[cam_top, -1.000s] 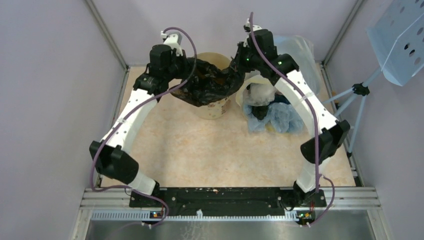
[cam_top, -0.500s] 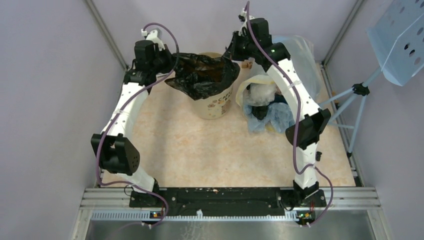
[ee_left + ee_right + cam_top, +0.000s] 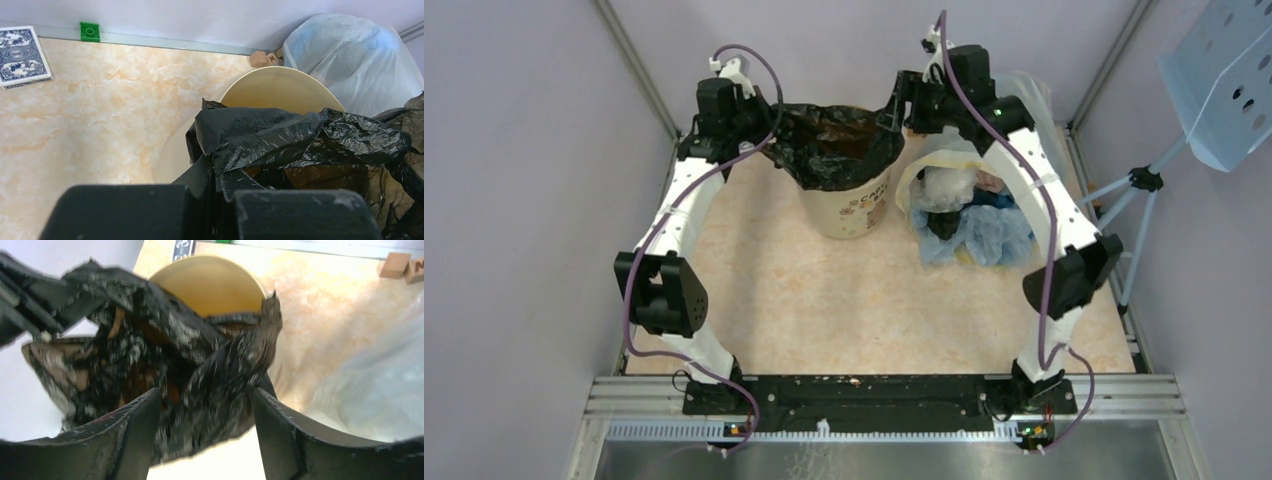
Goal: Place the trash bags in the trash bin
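The cream trash bin (image 3: 852,212) stands at the back of the table. A black trash bag (image 3: 834,150) is spread over its mouth. My left gripper (image 3: 759,128) sits at the bin's left rim, shut on the bag's edge (image 3: 260,145); the jaws meet on the plastic (image 3: 225,205). My right gripper (image 3: 906,105) is at the right rim. In the right wrist view its fingers (image 3: 135,430) stand wide apart, with the blurred bag (image 3: 200,350) hanging loose between them, above the bin's inside (image 3: 207,285).
A translucent whitish sack (image 3: 969,215) holding blue and white stuff lies right of the bin, under the right arm. Wooden blocks (image 3: 262,58), a green brick (image 3: 90,31) and a card deck (image 3: 22,55) lie by the back wall. A tripod (image 3: 1144,185) stands at the right.
Both arms have drawn the bag wider across the bin's mouth. The right gripper's jaws have parted from the bag; the left still pinches it.
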`<state>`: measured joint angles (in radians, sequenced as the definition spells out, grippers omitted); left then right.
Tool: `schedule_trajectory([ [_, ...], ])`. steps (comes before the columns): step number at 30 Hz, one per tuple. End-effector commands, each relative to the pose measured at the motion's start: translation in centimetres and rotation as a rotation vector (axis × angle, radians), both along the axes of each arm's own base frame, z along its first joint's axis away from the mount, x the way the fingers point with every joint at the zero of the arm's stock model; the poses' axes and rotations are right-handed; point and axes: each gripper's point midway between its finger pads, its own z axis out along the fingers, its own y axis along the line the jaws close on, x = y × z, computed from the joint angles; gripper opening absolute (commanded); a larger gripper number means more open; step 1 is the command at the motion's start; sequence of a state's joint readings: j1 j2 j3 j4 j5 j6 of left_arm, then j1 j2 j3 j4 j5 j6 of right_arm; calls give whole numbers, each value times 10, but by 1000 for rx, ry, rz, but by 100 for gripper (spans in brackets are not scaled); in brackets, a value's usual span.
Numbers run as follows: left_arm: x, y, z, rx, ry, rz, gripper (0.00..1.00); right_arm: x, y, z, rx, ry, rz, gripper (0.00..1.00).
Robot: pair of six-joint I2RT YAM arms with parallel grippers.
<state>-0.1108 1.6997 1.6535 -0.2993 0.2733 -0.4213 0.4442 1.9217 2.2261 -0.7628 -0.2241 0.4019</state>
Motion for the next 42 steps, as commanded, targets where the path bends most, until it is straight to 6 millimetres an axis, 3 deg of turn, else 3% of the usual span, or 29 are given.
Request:
schedule_trajectory([
  [1,-1,0,48,-30,-131,-14,0,-39,-20,49,61,-122,-5,69],
  [9,-8,1,51,-37,-143,-17,0,-84,-30,37,203,-111,-21,59],
  [14,-11,0,50,-40,-140,-24,0,-97,-31,14,247,-91,-15,45],
  [17,-14,-1,50,-45,-145,-25,0,-100,-20,1,291,-50,28,44],
  [19,-15,-1,49,-48,-144,-27,0,-102,-12,-6,333,-21,58,50],
  [21,-16,-2,48,-50,-141,-33,0,-103,-3,-10,369,-8,88,54],
  [30,-18,-3,46,-55,-138,-40,0,-95,32,-20,416,23,168,54],
  [38,-18,-3,47,-53,-142,-41,0,-79,41,-29,388,55,149,54],
  [40,-18,-3,48,-53,-144,-42,0,-79,43,-28,397,53,153,50],
  [42,-18,-3,49,-54,-146,-43,0,-80,43,-29,399,62,151,39],
])
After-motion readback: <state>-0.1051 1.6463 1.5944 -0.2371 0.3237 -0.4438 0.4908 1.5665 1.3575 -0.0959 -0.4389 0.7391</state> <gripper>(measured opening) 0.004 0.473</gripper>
